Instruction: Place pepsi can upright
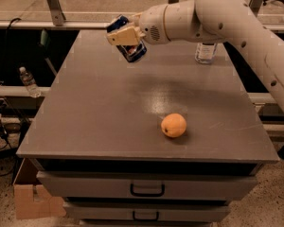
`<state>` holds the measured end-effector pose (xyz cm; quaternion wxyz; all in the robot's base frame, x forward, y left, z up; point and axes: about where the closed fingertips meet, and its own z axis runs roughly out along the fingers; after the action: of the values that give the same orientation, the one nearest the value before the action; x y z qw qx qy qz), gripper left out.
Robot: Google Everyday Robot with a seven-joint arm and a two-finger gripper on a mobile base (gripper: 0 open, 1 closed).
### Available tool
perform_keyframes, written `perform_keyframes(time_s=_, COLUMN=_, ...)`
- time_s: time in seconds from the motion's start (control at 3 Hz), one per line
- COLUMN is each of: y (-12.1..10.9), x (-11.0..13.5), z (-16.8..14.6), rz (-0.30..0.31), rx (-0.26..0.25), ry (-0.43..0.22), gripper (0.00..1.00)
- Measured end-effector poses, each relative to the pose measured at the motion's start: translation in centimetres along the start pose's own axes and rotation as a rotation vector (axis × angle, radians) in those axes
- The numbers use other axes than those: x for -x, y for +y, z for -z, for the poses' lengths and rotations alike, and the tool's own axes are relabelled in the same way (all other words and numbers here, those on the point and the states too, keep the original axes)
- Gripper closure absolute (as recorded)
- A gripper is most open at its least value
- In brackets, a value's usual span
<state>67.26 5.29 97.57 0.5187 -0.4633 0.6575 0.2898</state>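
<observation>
The pepsi can (132, 51) is dark blue with a silver rim. It hangs tilted in the air above the far left part of the grey table (94, 117). My gripper (125, 34) is shut on the pepsi can, with a tan finger (124, 36) across its front. The white arm reaches in from the upper right.
An orange (173, 125) lies on the table's front middle. A clear plastic bottle (206, 52) stands at the far right, partly behind the arm. Drawers (146, 188) are below the tabletop. A small water bottle (29, 82) sits on a ledge to the left.
</observation>
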Motion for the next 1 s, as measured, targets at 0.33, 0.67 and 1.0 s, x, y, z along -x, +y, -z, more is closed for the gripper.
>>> perform_keyframes(time_s=0.33, y=0.3, x=-1.1, z=1.5, rz=0.063, rx=0.072, ry=-0.093, gripper=1.0)
perform_keyframes(time_s=0.67, y=1.4, x=-3.1, z=2.7, rz=0.138, rx=0.144, ry=-0.207, gripper=1.0)
perform_keyframes(time_s=1.0, y=2.7, x=-4.6, z=3.1, rz=0.155, rx=0.166, ry=-0.304, gripper=1.0)
